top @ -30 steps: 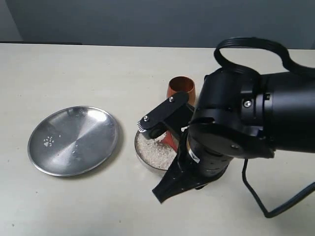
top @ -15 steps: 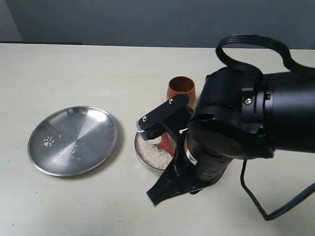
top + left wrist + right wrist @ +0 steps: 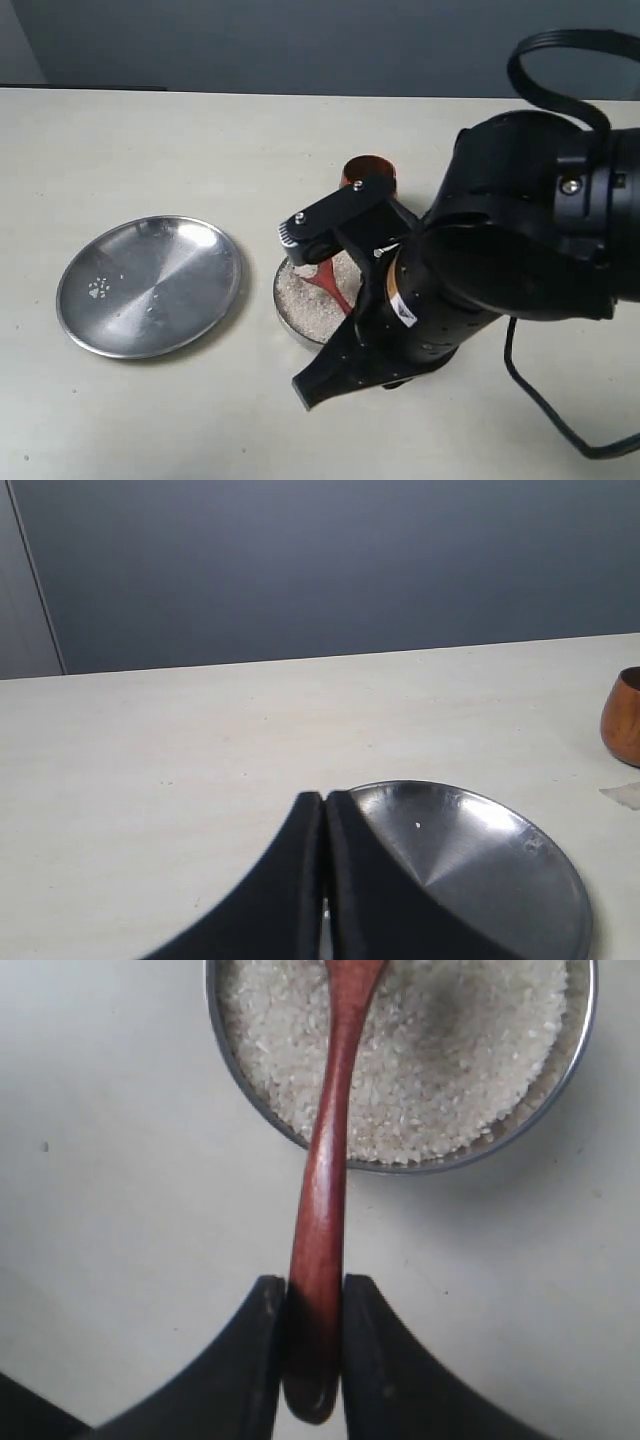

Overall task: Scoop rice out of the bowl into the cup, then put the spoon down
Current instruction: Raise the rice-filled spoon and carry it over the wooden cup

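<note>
The steel bowl holds the white rice near the table's middle. My right gripper is shut on the end of the dark reddish-brown spoon's handle. The spoon slants down over the bowl, its head low on the rice at the frame's edge. The wooden cup stands just behind the bowl, half hidden by the right arm. My left gripper is shut and empty, held level on the near side of the flat plate; the cup shows off to one side.
A large flat steel plate with a small paw-print mark lies left of the bowl; it also fills the lower part of the left wrist view as the plate. A black cable hangs from the right arm.
The right arm has shifted right and up, covering more of the cup. More of the spoon now shows slanting over the rice.
</note>
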Motion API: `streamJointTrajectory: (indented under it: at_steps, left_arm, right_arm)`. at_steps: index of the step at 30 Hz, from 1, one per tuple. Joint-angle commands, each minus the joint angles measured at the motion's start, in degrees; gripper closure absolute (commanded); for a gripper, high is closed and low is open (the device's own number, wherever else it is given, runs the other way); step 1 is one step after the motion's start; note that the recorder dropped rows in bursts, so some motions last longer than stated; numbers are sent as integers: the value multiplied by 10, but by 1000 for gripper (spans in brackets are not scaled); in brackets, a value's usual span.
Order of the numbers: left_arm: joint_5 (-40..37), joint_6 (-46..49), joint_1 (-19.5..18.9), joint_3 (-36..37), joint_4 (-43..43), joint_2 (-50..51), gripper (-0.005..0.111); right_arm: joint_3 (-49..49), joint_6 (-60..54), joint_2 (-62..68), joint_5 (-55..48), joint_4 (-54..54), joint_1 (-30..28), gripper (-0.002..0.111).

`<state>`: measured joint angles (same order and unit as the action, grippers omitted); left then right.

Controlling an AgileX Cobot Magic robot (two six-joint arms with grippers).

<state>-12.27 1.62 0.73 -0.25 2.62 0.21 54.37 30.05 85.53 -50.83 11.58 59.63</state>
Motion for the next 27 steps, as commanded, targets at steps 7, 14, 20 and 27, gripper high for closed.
streamJointTrajectory:
  at_steps: [7, 14, 20, 27]
  left_arm:
    - [4, -1, 4, 2, 1, -2, 106]
    - [4, -1, 4, 2, 1, -2, 106]
    - [4, -1, 4, 2, 1, -2, 106]
    - [4, -1, 4, 2, 1, -2, 106]
  right_arm:
    - [-119, -8, -60, 100, -43, -66, 109]
    - [-134, -8, -71, 155, -48, -80, 109]
    - [-134, -50, -72, 157, -73, -135, 109]
    - [-129, -79, -83, 188, -71, -184, 109]
